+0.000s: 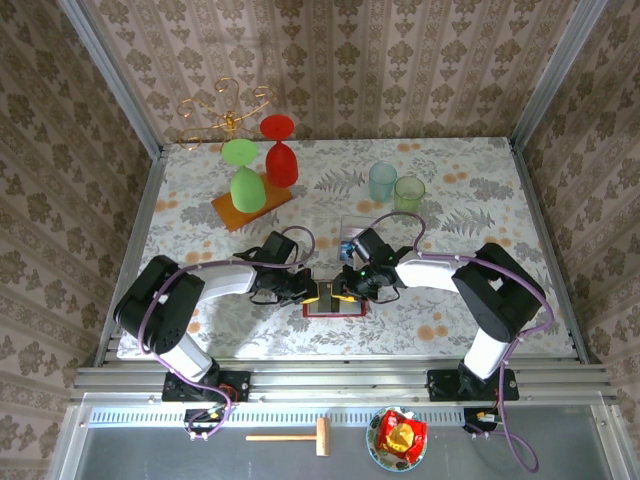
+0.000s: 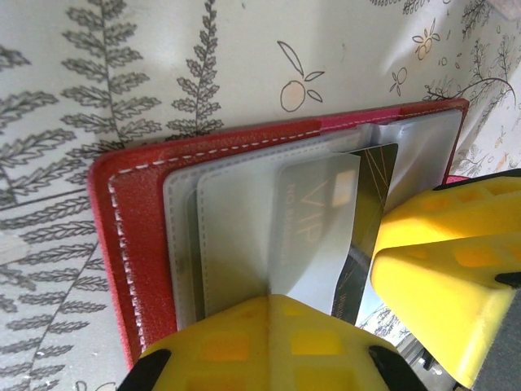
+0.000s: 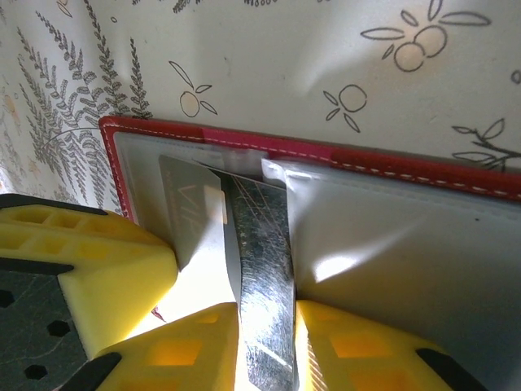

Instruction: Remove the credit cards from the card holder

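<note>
Card holder [image 2: 138, 220] lying open beneath both your grippers. Left gripper [image 2: 269, 342], jaws together, pressing on holder's clear pockets. Right gripper [image 3: 264, 358] closing on black card [image 3: 260, 269] poking from holder's pocket. You're risking holder dragging along if press slackens, pale card [image 2: 313, 220] in holder's same pocket riding out too, black card slipping from pinch.

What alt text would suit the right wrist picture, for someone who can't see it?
The right gripper is closing on a dark card, partly out of an open red card holder lying on a floral table. The left gripper rests on the holder beside it.
</note>
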Motion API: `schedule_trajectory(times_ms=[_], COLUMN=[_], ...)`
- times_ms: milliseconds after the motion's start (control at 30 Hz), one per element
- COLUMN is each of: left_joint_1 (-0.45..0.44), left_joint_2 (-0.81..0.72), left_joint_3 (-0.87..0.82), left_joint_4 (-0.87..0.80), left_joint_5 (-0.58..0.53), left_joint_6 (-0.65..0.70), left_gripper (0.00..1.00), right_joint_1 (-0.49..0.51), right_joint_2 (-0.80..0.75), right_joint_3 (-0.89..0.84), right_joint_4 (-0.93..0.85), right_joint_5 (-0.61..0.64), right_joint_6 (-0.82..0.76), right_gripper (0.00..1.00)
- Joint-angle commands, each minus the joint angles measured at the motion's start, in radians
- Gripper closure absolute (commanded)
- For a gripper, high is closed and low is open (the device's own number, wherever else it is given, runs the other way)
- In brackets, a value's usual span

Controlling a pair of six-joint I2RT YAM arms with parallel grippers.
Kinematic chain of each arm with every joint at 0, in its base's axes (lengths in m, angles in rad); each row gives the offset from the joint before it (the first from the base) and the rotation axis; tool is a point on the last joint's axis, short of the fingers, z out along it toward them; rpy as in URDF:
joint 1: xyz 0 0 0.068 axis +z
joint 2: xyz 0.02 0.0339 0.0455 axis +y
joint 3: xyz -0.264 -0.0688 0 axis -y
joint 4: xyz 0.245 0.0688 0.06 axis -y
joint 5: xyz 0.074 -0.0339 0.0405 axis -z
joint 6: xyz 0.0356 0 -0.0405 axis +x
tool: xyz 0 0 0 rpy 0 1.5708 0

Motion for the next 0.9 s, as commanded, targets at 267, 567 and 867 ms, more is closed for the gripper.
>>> schedule_trajectory(times_ms=[267,567,867], left_joint_1=[-0.01,-0.01,-0.01], left_joint_2=[0.016,0.009,-0.003], left_joint_3=[0.013,0.011,0.007], left_joint_4=[-0.046,-0.047,-0.046], left_joint_5=[-0.022,-0.023,-0.025], left_joint_6=[0.026,0.024,0.018], left_gripper=[0.97,0.97,0.97], right_joint_1=[-0.01,-0.013,-0.032], right_joint_2=[-0.002,-0.001,-0.037], right_joint_3=[-0.038,-0.046,-0.046], right_joint_4=[0.108,0.093,-0.001], right_joint_5=[-0.067,-0.048,-0.005], right_joint_6=[0.067,0.057,-0.002], right_gripper=[0.8,0.86,0.91])
